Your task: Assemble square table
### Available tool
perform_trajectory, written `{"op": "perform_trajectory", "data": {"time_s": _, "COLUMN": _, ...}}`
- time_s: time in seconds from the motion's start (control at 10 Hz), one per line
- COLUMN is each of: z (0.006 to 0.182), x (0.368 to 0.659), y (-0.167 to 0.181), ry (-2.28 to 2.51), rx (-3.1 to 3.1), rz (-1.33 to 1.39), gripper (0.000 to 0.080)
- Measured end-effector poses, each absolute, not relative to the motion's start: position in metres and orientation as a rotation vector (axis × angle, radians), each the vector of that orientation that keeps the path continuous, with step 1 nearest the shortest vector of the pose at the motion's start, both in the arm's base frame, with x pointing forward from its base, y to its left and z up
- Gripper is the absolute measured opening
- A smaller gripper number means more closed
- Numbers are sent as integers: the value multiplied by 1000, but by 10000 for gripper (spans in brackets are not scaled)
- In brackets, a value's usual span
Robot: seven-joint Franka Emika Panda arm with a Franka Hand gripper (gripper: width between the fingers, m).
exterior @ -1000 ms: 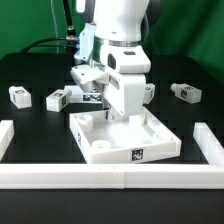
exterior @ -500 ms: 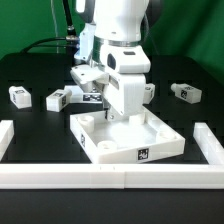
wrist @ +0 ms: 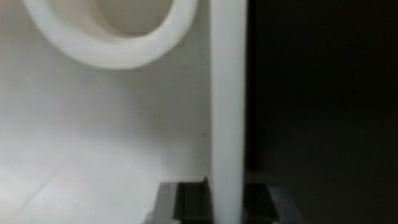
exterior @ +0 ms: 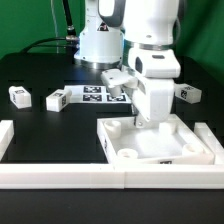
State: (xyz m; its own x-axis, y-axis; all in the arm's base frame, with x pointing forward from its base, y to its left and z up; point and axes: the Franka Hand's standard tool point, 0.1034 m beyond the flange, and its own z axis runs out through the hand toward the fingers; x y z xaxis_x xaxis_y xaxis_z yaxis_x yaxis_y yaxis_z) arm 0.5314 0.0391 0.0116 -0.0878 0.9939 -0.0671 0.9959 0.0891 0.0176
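Near the front edge of the table [exterior: 40,130], we see the white square table top [exterior: 108,142], raised rim, round corner sockets; the gripper [exterior: 150,122] reaches inside it. We can tell that its fingers are pinching the rim.

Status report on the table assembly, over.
Tool clamped on tabletop rim. Tabletop flat, beside border bar, no legs fitted. Leg blocks loose on the table. Nothing seen blocking.

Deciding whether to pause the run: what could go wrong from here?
The gripper is down inside the square table top, by its rim; rising carelessly could drag or tip it. The top sits against the front border bar; pushing further could jam it.
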Motion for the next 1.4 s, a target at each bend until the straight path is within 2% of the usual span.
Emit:
{"op": "perform_trajectory", "data": {"time_s": 0.3, "z": 11, "x": 541, "y": 55, "ry": 2164, "rx": 2264, "rz": -97, "gripper": 55}}
{"op": "perform_trajectory", "data": {"time_s": 0.7, "z": 11, "x": 541, "y": 59, "ry": 2141, "rx": 2350, "rz": -208, "gripper": 64}}
{"op": "perform_trajectory", "data": {"time_s": 0.8, "z": 11, "x": 541, "y": 59, "ry": 2143, "rx": 2349, "rz": -207, "gripper": 110}}
{"op": "perform_trajectory", "data": {"time_s": 0.9, "z": 10, "x": 540, "y": 59, "ry": 2143, "rx": 2351, "rz": -209, "gripper": 246}}
{"op": "perform_trajectory", "data": {"time_s": 1.0, "z": 10, "x": 540, "y": 59, "ry": 2142, "rx": 2351, "rz": -209, "gripper": 246}}
{"op": "perform_trajectory", "data": {"time_s": 1.1, "z": 10, "x": 540, "y": 58, "ry": 2142, "rx": 2351, "rz": -210, "gripper": 442}}
{"op": "perform_trajectory", "data": {"time_s": 1.2, "z": 10, "x": 540, "y": 58, "ry": 2142, "rx": 2351, "rz": -210, "gripper": 442}}
{"op": "perform_trajectory", "data": {"time_s": 1.3, "z": 10, "x": 540, "y": 58, "ry": 2142, "rx": 2351, "rz": -210, "gripper": 590}}
{"op": "perform_trajectory", "data": {"time_s": 1.4, "z": 10, "x": 540, "y": 58, "ry": 2142, "rx": 2351, "rz": -210, "gripper": 590}}
